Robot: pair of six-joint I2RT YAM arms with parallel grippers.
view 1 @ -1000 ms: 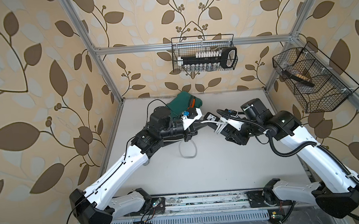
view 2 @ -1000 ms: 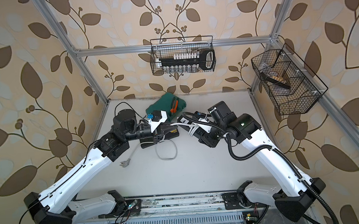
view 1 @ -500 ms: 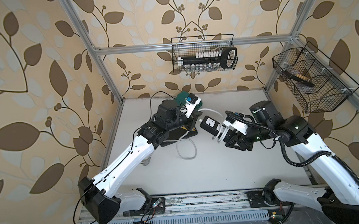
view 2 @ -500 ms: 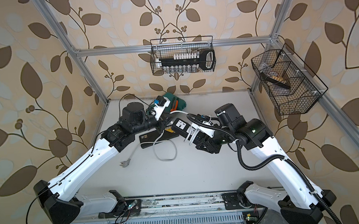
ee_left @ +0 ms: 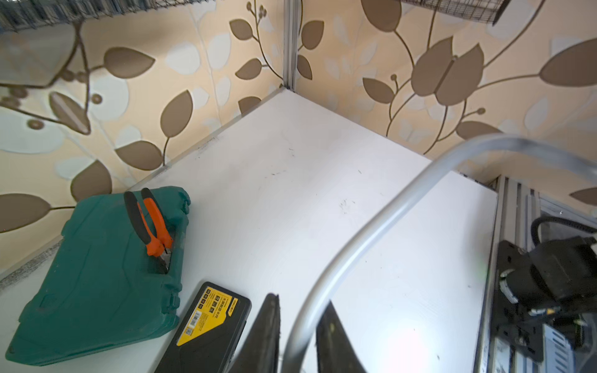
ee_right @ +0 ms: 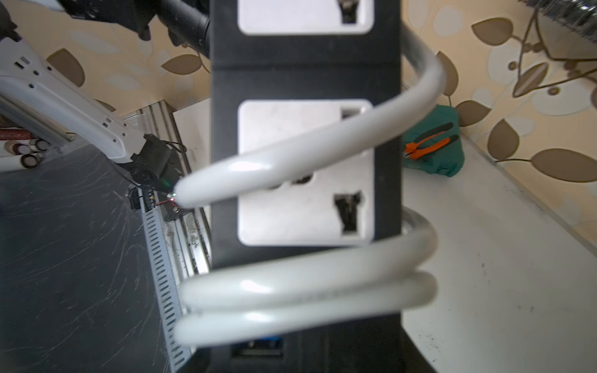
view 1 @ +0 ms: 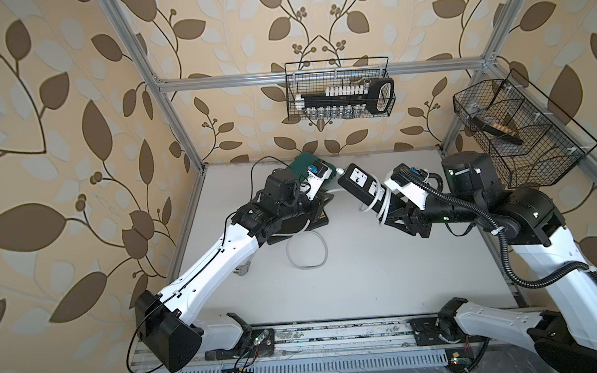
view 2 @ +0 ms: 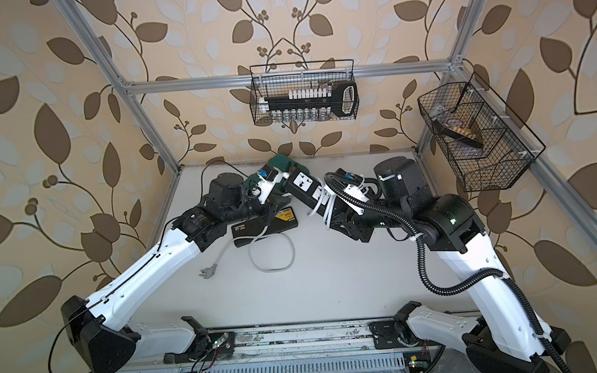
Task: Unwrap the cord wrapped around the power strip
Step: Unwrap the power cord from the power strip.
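Partly done. The strip [view 1: 360, 184] is off the table [view 1: 370, 280], tilted in the air between the arms. The right tool [view 1: 384, 206] is clamped on its lower end; its fingers are hidden in the wrist view, but the grip reads firm. About three turns of cord [ee_right: 307, 290] are wound on the strip there: two tight together near the ports and one looser across the lower socket. The upper socket is bare in both top views. The freed length lies in a loop on the table [view 2: 273, 255], passing over the black case [view 2: 256, 229], with the plug [view 2: 207, 273] flat beside the left arm. The cord runs between the fingers of the left tool [ee_left: 302, 300], which stand close on either side; I cannot tell whether they pinch it or sit slack. Left to do: take off the last turns and pull the cord clear of the strip.
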